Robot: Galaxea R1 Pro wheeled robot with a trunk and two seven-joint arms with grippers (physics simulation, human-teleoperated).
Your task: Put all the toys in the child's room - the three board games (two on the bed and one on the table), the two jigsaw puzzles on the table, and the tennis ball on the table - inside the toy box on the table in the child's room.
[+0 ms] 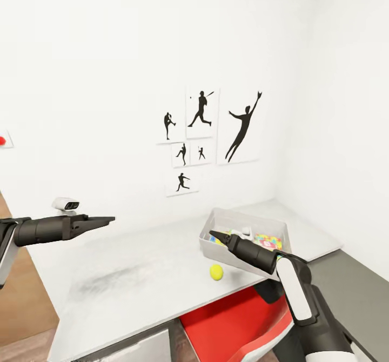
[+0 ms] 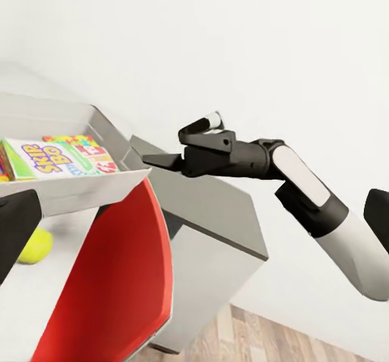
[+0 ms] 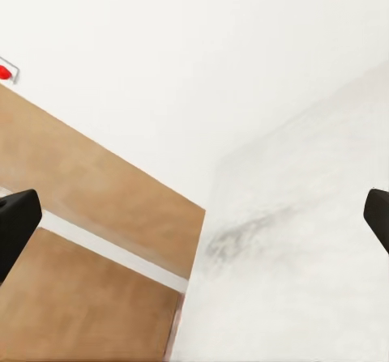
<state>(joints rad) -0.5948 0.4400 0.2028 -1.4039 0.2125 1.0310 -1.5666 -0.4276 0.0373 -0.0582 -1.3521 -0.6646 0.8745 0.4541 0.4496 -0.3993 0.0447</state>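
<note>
Yellow-green tennis ball (image 1: pixel 216 272) lies on table (image 1: pixel 135 275) beside toy box (image 1: pixel 216 243) holding games.

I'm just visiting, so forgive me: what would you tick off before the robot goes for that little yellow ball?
1. Tennis ball on the table, outside the toy box: ok, nothing on it.
2. Right gripper empty: ok; fingers look wide open in the right wrist view, so ok for grasping.
3. Left gripper empty: ok.
4. Room in the box: cannot tell; colourful boxes already lie inside.
5. Path from right gripper down to the ball: ok, it looks unobstructed.
</note>
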